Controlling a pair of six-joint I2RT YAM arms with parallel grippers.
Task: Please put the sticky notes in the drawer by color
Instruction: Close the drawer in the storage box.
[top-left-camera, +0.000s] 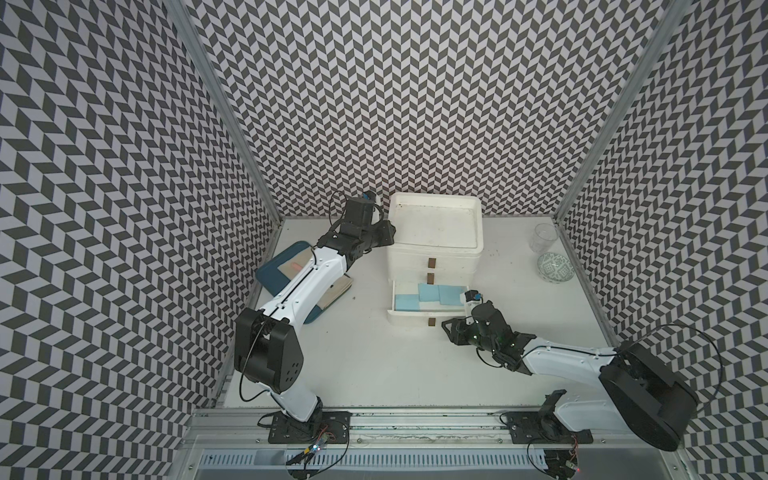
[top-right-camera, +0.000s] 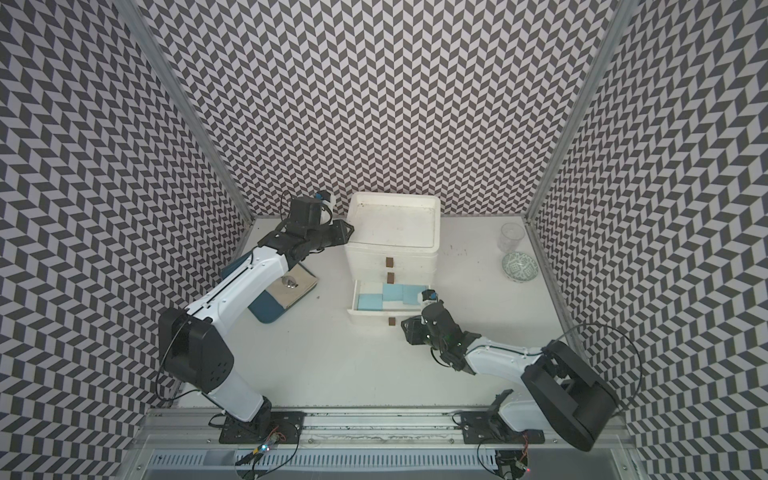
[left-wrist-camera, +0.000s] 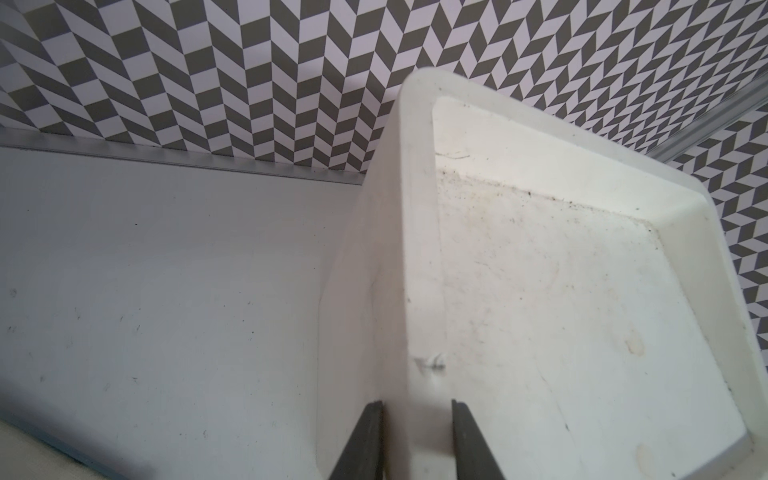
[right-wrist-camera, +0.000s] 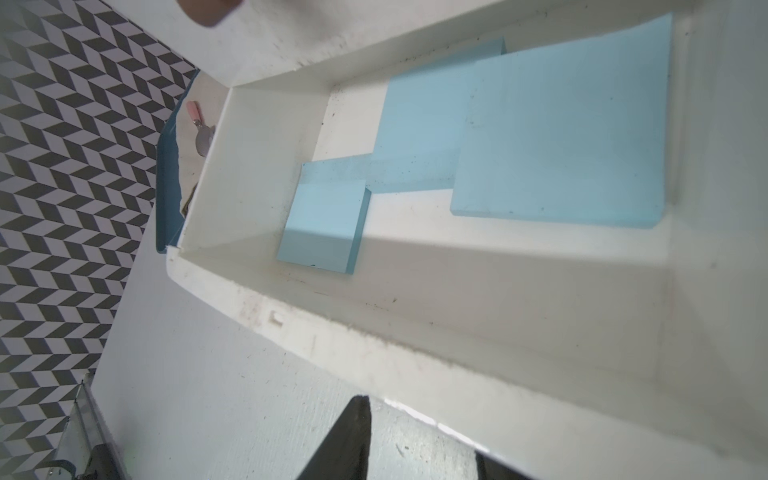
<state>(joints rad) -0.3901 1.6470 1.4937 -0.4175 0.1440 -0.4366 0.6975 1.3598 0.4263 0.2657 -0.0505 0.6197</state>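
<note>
The white drawer (top-left-camera: 432, 259) (top-right-camera: 390, 253) stands at the back middle, its bottom tray (top-left-camera: 409, 318) pulled out. Three pale blue sticky notes (top-left-camera: 406, 302) (top-left-camera: 428, 292) (top-left-camera: 451, 296) lie flat inside it, and the right wrist view shows them too (right-wrist-camera: 320, 226) (right-wrist-camera: 415, 137) (right-wrist-camera: 561, 137). My left gripper (top-left-camera: 390, 232) (left-wrist-camera: 415, 405) is shut on the left rim (left-wrist-camera: 415, 291) of the box top, one finger outside and one inside. My right gripper (top-left-camera: 446, 326) (right-wrist-camera: 419, 428) hovers open and holding nothing, just off the front right corner of the pulled-out tray.
A dark blue tray (top-left-camera: 274, 278) (top-right-camera: 262, 309) with a beige sheet (top-left-camera: 295, 266) and a small metal item (top-right-camera: 289, 284) lies left of the box, partly under my left arm. A clear glass (top-left-camera: 544, 237) and a patterned bowl (top-left-camera: 555, 267) stand at the back right.
</note>
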